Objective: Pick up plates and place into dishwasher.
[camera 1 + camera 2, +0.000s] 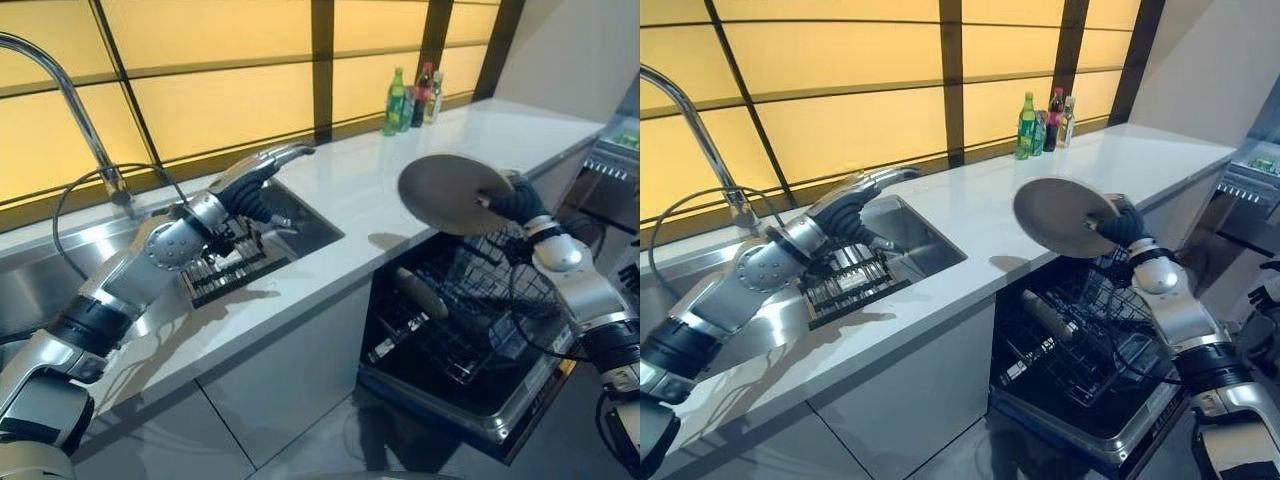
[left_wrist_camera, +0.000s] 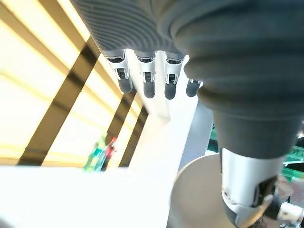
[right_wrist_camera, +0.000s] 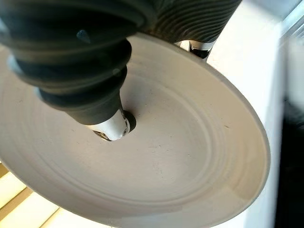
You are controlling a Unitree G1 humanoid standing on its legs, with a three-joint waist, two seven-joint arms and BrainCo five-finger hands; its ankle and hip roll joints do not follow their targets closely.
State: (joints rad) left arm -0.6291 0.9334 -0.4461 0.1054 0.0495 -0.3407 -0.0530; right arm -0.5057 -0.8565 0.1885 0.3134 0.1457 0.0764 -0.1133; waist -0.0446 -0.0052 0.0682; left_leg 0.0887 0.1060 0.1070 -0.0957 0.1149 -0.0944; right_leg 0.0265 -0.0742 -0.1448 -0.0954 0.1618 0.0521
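Observation:
My right hand (image 1: pixel 513 201) is shut on a round grey plate (image 1: pixel 450 193), pinching its rim with the thumb (image 3: pixel 112 127) pressed on the plate's face (image 3: pixel 190 142). The plate hangs tilted above the counter edge and the open dishwasher (image 1: pixel 470 330), whose dark wire rack (image 1: pixel 1090 330) is pulled out below it. My left hand (image 1: pixel 262 168) is open, fingers (image 2: pixel 145 80) straight, hovering over the sink (image 1: pixel 300 225). Beneath it a dish rack (image 1: pixel 845 275) stands in the sink. The same plate (image 2: pixel 194 194) shows past that hand in the left wrist view.
A tall curved faucet (image 1: pixel 70 90) rises at the sink's left. Four bottles (image 1: pixel 410 100) stand at the back of the white counter (image 1: pixel 400 160) by the window. Grey cabinet fronts (image 1: pixel 280 380) run under the counter, left of the dishwasher. Another appliance (image 1: pixel 610 150) sits far right.

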